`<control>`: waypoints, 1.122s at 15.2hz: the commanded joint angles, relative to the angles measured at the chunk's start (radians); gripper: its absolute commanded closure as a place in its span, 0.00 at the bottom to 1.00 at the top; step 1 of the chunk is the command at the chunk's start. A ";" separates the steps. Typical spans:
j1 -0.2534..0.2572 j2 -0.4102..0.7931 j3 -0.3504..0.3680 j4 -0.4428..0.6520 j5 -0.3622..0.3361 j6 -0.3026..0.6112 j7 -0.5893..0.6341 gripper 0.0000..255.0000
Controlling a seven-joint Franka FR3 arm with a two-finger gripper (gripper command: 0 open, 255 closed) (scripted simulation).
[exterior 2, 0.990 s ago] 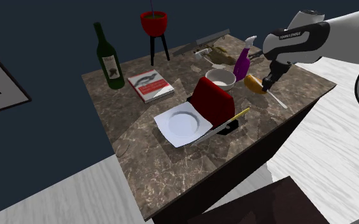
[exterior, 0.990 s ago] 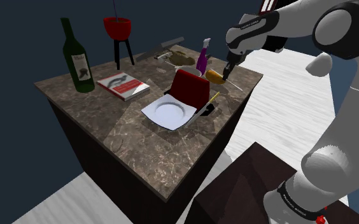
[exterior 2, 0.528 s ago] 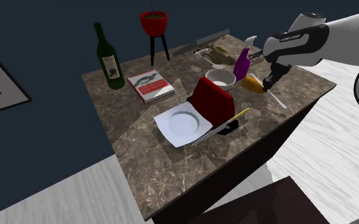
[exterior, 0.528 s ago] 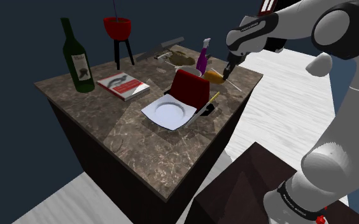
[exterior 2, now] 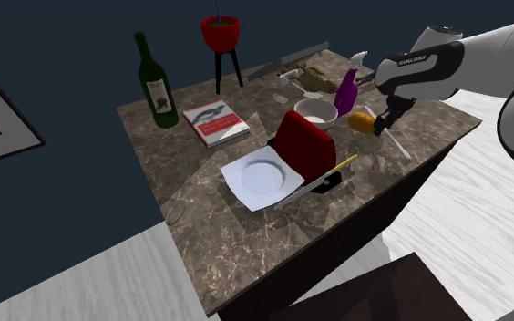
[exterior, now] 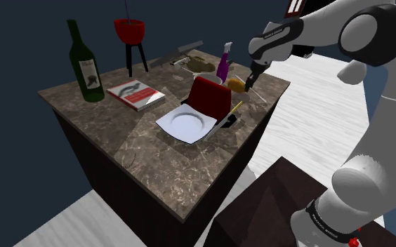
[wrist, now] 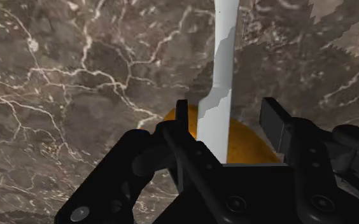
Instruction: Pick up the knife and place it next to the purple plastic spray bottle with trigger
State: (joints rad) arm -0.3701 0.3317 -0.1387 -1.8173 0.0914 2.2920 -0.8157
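Gripper (wrist: 226, 111) hangs low over the pale knife (wrist: 226, 51), fingers (wrist: 182, 124) apart astride the blade, apparently lining up a grasp. The knife lies on the marble table (exterior 2: 210, 228), near the purple spray bottle (exterior 2: 345, 91)

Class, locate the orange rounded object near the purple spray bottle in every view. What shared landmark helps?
Shoulder view: orange object at the table's far right, just left of the hand.
Second exterior view: right of the purple bottle, beside the hand.
Wrist view: under the pale knife, by the hand.
Shared landmark: the hand.
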 commanded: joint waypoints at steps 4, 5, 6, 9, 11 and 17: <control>0.012 0.032 0.015 0.002 0.003 -0.024 0.002 0.00; 0.014 0.019 0.014 -0.035 0.003 0.001 0.002 0.00; 0.016 -0.001 0.012 -0.028 -0.001 -0.025 0.004 0.00; 0.018 -0.051 0.007 -0.002 -0.012 -0.100 0.011 0.00; 0.018 -0.051 0.007 -0.003 -0.012 -0.100 0.011 0.00; 0.018 -0.051 0.007 -0.002 -0.012 -0.100 0.011 0.00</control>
